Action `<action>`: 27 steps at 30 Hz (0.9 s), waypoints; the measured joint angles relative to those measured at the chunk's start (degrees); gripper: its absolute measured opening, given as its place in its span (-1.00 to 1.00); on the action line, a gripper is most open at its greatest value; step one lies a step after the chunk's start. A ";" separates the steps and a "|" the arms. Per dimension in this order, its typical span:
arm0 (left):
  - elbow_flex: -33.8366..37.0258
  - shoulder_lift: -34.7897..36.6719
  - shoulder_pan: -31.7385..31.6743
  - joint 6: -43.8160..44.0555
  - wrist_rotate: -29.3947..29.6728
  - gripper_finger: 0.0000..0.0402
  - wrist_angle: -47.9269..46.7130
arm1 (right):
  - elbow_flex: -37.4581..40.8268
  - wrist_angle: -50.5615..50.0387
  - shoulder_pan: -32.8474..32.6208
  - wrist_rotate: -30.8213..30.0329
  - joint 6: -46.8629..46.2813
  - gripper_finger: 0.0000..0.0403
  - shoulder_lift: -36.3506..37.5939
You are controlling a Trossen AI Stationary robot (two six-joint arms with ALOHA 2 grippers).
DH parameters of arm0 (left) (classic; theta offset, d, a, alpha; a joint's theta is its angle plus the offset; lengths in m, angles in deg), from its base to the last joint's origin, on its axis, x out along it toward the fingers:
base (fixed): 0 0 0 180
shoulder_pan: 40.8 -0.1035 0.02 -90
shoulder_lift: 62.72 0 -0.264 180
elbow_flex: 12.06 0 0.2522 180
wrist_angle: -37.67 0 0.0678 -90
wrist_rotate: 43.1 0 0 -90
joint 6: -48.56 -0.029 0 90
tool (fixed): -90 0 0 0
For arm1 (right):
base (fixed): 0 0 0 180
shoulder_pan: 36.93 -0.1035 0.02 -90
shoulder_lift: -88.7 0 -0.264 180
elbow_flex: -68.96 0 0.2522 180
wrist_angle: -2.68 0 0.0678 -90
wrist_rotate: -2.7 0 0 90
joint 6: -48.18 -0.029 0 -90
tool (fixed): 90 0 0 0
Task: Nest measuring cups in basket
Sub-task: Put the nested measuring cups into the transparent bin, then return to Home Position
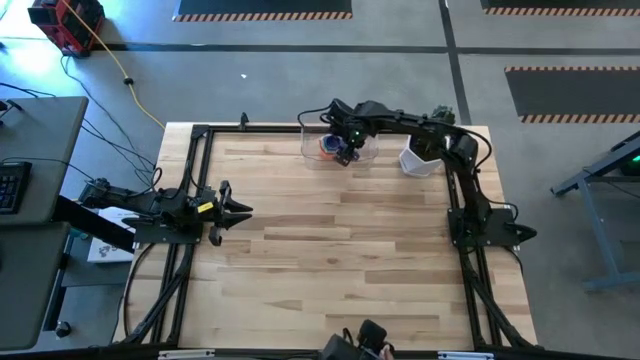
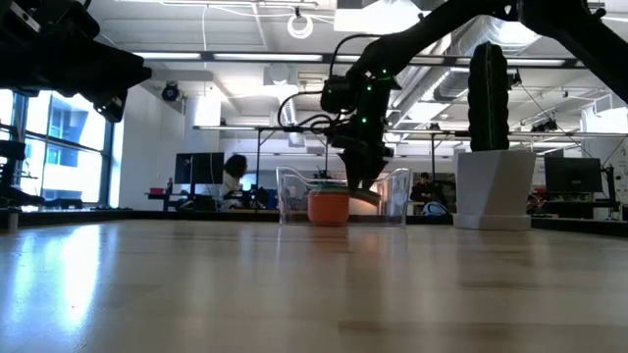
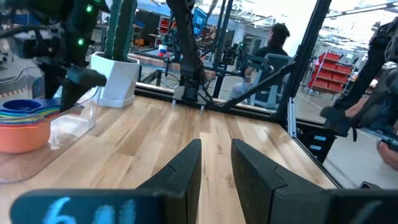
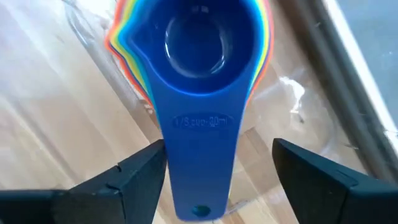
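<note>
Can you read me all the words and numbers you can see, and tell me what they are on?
"1/8 cup 30 ml", as best it reads: faint raised letters on the handle of the blue measuring cup, which lies on top of the stack of cups; the digits are not sharp.

Glowing blue marks on the left gripper body: too blurred to read.

Nothing else readable; the basket and white pot show no text.

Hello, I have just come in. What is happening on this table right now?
The robot is reaching for measuring cups in the clear basket at the far edge of the table. The right gripper hangs over the basket with its fingers open on either side of the blue cup, whose handle lies between them; that cup sits on top of the stack. The left gripper waits at the table's left side, holding nothing. A cactus pot stands beside the basket.
</note>
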 joint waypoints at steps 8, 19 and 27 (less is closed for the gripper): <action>0.00 0.00 0.00 0.00 0.00 -0.61 0.00 | 0.00 0.50 -0.07 0.64 -3.34 0.38 6.68; 0.00 0.00 0.00 0.02 0.00 -0.61 -0.02 | 9.83 12.99 -10.11 -5.43 -8.83 0.37 24.29; 0.00 0.00 0.00 0.00 -0.02 -0.61 -0.02 | 40.83 39.02 -17.04 -4.78 -9.22 0.37 47.25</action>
